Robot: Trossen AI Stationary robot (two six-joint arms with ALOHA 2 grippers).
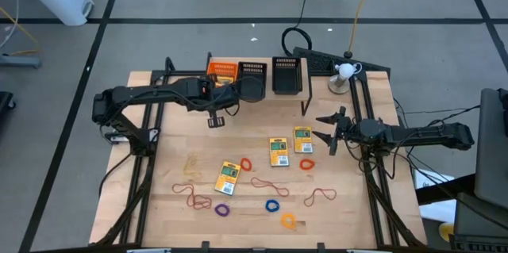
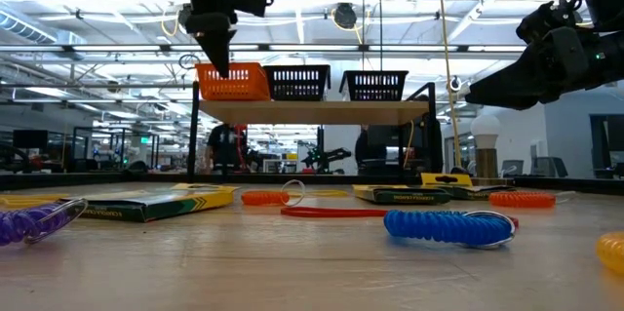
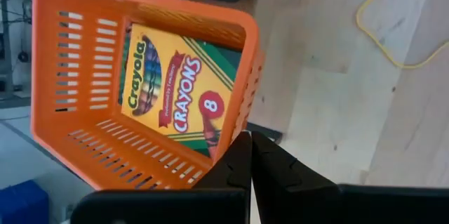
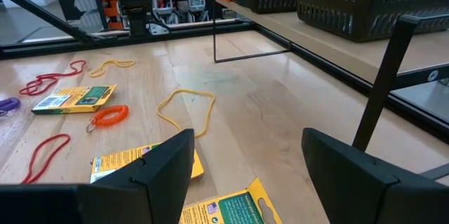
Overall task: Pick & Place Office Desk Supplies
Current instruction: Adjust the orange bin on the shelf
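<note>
An orange mesh tray [image 3: 84,76] on the raised shelf at the table's far side holds one yellow crayon packet [image 3: 175,87], lying flat on the tray's bottom. My left gripper [image 3: 250,155] is shut and empty, pointing steeply down at the tray's near rim [image 2: 220,65]. Three more packets [image 1: 228,178] [image 1: 278,151] [image 1: 302,139] lie flat on the table. Around them are red-brown rubber bands [image 1: 320,196] and small rings [image 1: 272,205]. My right gripper [image 4: 245,147] waits open near the table's right edge [image 1: 327,130], above the wood. My left gripper's shut fingertips [image 3: 242,150] stand at the orange tray's near wall [image 3: 235,129], coming from above at a slant. Whether they touch it I cannot tell.
Two black mesh trays [image 1: 252,70] [image 1: 287,74] stand on the shelf beside the orange one. A white lamp-like object [image 1: 344,70] is at the far right corner. A thin black wire frame [image 4: 245,45] stands on the wood before the shelf.
</note>
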